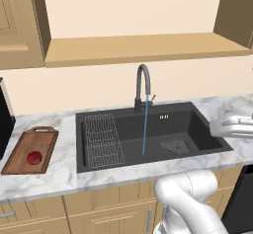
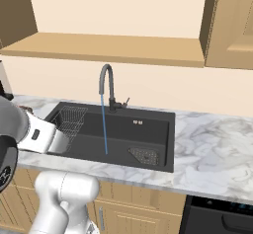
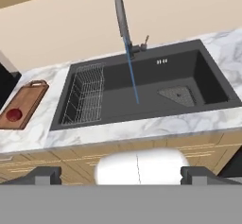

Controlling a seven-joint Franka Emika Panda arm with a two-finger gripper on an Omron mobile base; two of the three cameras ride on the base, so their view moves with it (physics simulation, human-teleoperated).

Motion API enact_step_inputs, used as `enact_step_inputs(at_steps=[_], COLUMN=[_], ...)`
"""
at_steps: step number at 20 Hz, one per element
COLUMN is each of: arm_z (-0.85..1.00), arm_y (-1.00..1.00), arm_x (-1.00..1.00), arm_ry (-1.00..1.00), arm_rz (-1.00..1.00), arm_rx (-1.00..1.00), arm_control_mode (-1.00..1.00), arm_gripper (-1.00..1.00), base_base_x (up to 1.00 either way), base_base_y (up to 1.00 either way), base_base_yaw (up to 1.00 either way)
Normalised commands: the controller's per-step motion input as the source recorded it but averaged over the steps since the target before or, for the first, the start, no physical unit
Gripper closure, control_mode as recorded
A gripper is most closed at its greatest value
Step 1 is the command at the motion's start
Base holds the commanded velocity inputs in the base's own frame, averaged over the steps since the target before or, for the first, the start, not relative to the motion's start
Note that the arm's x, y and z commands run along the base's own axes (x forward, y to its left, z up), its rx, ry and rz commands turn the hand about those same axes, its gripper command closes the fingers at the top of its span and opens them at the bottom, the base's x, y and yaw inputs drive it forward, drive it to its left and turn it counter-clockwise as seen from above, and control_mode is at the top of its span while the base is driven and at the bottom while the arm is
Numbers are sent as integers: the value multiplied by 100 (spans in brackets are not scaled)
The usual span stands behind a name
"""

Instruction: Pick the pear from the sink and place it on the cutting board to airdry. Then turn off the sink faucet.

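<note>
While the gripper (image 3: 121, 175) hangs well back from the counter with its fingers (image 3: 47, 175) spread wide and empty, the hand view takes in the sink (image 3: 198, 83), where a blue stream falls from the sink faucet (image 3: 122, 20). The left base view shows the pear (image 1: 34, 157) resting on the cutting board (image 1: 20, 154); the right base view cuts the board off.
</note>
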Motion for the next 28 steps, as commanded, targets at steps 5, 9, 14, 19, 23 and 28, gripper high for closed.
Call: enact_step_inputs(at_steps=[5, 9, 14, 19, 23, 28], arm_z=[-5, -5, -2, -8, -1, -7], arm_y=[-30, -10, -13, -15, -33, -25], arm_x=[7, 31, 15, 14, 6, 35], arm_ry=[-1, -2, -11, -16, -15, -10], arm_rz=[1, 8, 15, 17, 12, 12], arm_rx=[9, 1, -4, -2, -4, 0], arm_control_mode=[-100, -100, -100, -100, -100, -100], arm_gripper=[-100, -100, -100, -100, -100, -100], base_base_x=[0, 0, 0, 0, 0, 0], base_base_y=[0, 0, 0, 0, 0, 0], base_base_yaw=[0, 0, 0, 0, 0, 0])
